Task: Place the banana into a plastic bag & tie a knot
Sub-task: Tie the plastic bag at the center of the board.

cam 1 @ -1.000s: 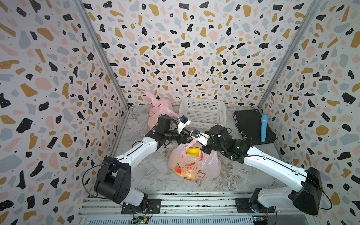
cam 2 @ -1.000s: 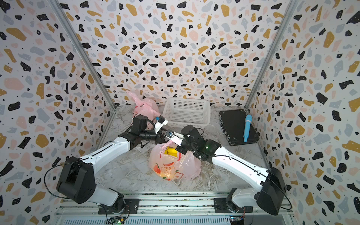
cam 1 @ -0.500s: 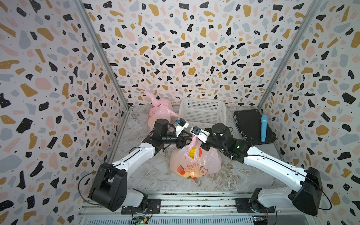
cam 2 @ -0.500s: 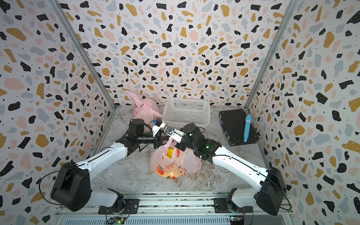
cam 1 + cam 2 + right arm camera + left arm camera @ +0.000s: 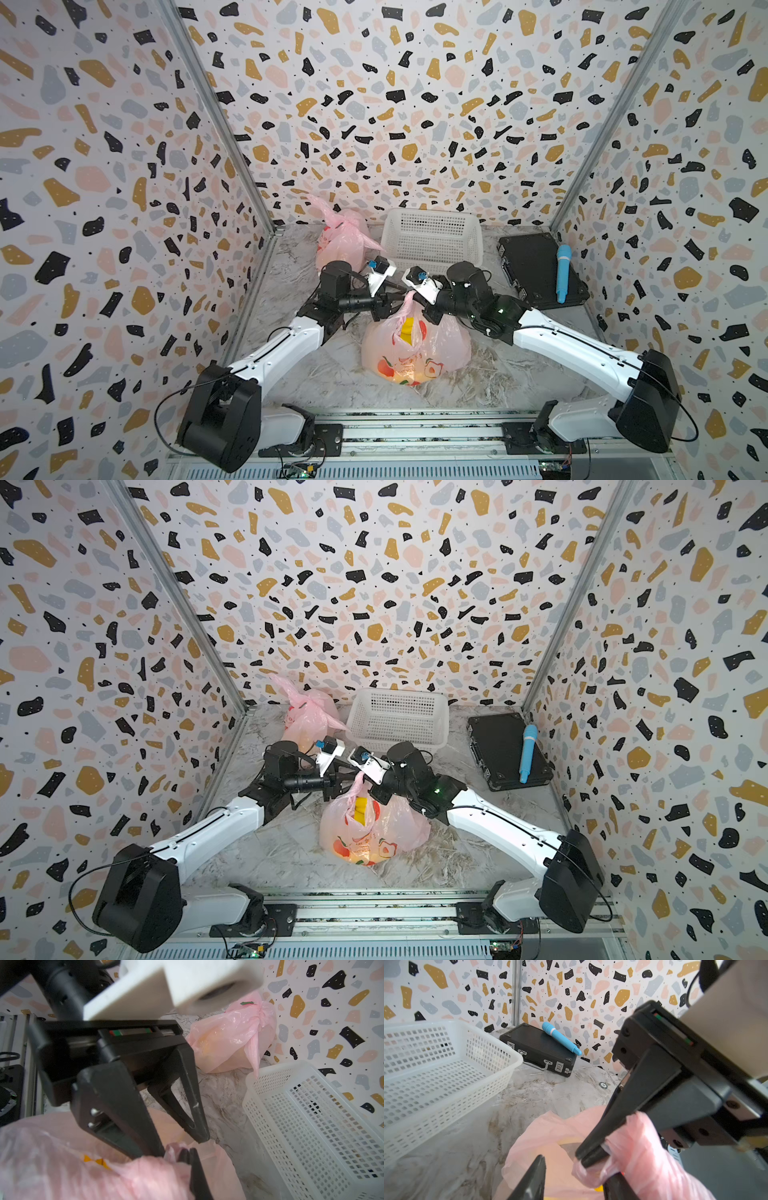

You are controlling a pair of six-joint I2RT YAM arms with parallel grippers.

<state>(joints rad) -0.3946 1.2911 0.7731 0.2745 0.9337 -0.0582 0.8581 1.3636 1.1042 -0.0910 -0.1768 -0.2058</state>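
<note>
Plastic bag sits in the middle of the table, body resting on the marble, neck drawn up to a peak between the two arms. The banana is inside it: yellow shows through the pink film just under that peak, and again in both top views.

Right jaws: pressed fully together, pinching a twisted rope of the bag's neck. The left wrist view has the film bunched around the closed black tips.

Left jaws: partly open, a clear gap between them in the right wrist view. One stands on each side of the gathered plastic and of the right jaws' tips. They grip nothing; whether either one touches the film, I cannot tell.

Round the back: a second pink bag, knotted, lies in the far left corner, its loose tail reaching the corner of the white basket that stands along the far edge. In the far right corner lies a black case, with a blue toy microphone on its lid.
</note>
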